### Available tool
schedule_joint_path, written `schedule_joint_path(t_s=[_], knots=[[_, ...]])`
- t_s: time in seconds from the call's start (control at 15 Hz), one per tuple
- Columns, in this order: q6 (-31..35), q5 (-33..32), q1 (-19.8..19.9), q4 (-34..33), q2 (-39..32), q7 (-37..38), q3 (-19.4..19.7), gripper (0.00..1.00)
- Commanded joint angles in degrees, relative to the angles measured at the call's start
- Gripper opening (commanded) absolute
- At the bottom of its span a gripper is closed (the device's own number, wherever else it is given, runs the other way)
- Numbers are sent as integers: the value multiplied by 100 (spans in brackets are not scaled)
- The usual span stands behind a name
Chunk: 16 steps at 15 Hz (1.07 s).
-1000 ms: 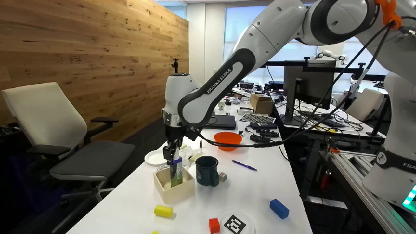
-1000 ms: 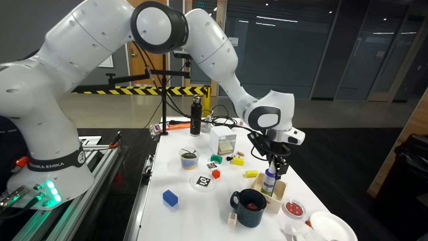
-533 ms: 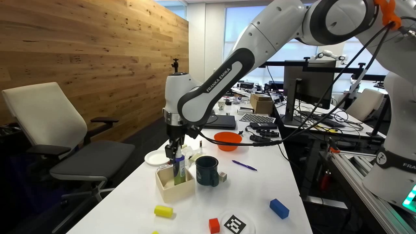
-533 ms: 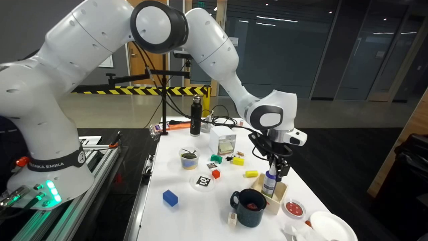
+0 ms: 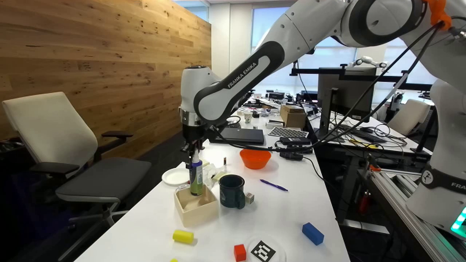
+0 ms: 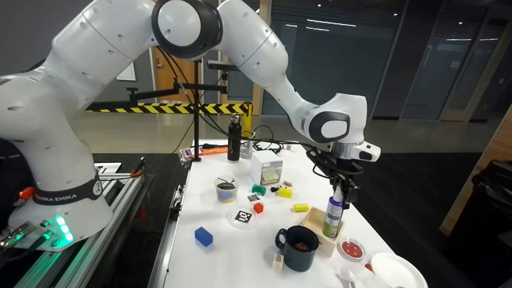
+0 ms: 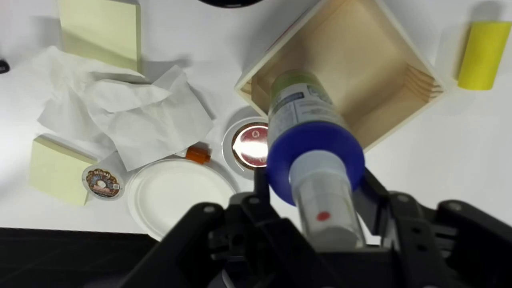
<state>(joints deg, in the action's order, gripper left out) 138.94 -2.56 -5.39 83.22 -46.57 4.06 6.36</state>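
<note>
Gripper [image 7: 315, 182] clamped on bottle [image 7: 314, 152], wrist view's lower centre; seemingly mid-carry
Next move likely calls for clearing the box [image 7: 368, 56], upper right

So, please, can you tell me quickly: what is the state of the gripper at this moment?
Gripper: closed, holding the blue-collared bottle.
</note>
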Motion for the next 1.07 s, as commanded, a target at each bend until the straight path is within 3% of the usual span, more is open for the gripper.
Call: schedule_joint_path(t_s=[0.0, 0.53, 1.0], knots=[[-305, -211, 23, -76, 308, 122, 19, 29], [-728, -378, 44, 299, 1281, 196, 142, 29], [-815, -410, 108, 1148, 1916, 443, 138, 29]])
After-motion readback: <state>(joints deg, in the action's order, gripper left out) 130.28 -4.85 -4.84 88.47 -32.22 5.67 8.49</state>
